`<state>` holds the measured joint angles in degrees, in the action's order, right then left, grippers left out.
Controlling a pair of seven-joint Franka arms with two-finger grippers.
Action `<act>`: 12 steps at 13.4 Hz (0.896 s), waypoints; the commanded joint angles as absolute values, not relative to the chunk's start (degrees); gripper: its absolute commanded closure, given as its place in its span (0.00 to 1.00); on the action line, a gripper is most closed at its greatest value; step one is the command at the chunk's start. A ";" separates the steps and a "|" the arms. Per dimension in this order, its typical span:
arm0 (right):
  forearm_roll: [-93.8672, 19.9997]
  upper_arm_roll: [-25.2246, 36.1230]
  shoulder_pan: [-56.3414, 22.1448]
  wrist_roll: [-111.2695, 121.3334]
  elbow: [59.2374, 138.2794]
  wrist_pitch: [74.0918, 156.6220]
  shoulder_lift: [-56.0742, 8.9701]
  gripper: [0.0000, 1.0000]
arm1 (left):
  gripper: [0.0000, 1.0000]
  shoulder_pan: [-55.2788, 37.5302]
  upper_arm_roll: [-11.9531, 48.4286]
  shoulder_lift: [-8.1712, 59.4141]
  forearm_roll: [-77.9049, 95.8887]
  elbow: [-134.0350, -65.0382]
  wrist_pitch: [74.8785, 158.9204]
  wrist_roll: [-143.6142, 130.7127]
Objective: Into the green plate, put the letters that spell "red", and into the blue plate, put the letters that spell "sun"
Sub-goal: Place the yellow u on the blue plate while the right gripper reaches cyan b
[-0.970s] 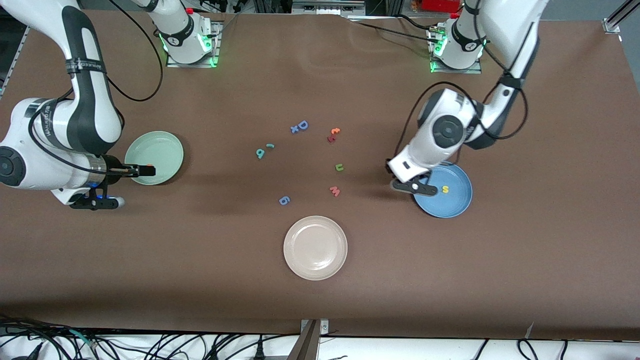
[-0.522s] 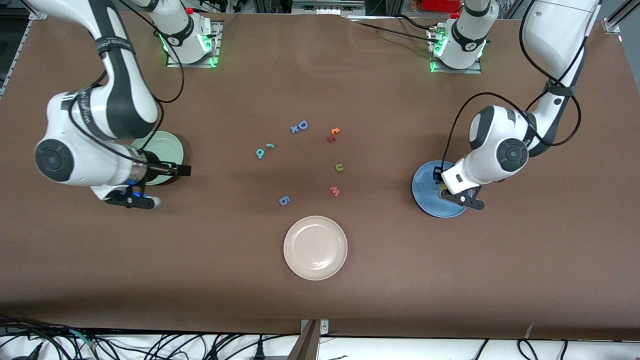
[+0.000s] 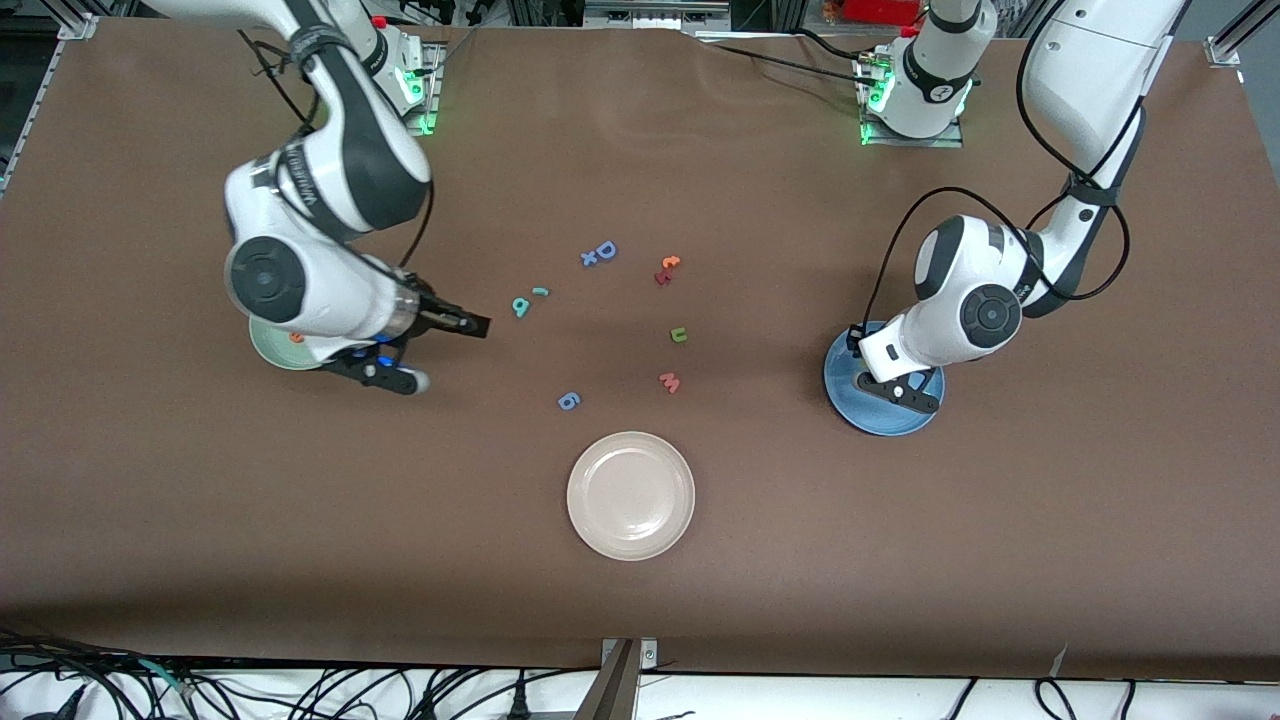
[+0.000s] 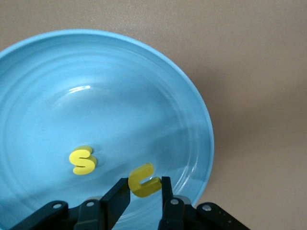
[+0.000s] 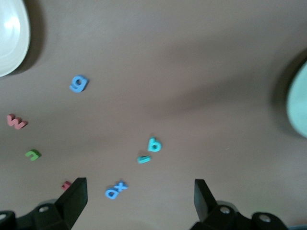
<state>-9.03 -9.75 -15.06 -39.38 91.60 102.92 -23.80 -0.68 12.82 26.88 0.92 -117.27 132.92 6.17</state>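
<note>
Yellow "u" (image 4: 145, 180) — chunky, matte — over glossy ringed blue plate (image 4: 192, 110)

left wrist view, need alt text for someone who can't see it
The left gripper is shut on a small yellow plastic letter "u", held over a round shallow medium-blue plate on a brown table. A small yellow plastic letter "s" already lies in the plate beside it.
</note>
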 commanded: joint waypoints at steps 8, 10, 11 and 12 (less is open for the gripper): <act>-8.70 -9.93 -17.93 -43.42 109.75 119.24 -23.91 0.05 | 0.29 -1.23 12.74 27.25 0.35 -116.54 132.89 6.33; -8.70 -11.25 -17.93 -43.42 114.23 124.51 -23.47 0.05 | 0.00 -1.14 12.74 26.98 0.35 -116.46 132.80 6.42; -8.70 -11.34 -18.02 -43.42 116.35 127.06 -23.29 0.05 | 0.00 -1.23 12.83 26.81 0.35 -116.37 132.80 6.42; -8.70 -11.60 -18.10 -43.42 118.19 129.70 -23.29 0.05 | 0.00 -1.14 13.09 26.46 0.26 -116.02 132.80 6.33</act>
<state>-8.93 -10.89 -18.12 -42.89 113.05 124.99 -25.46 -0.88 12.91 26.91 0.92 -116.94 132.98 6.18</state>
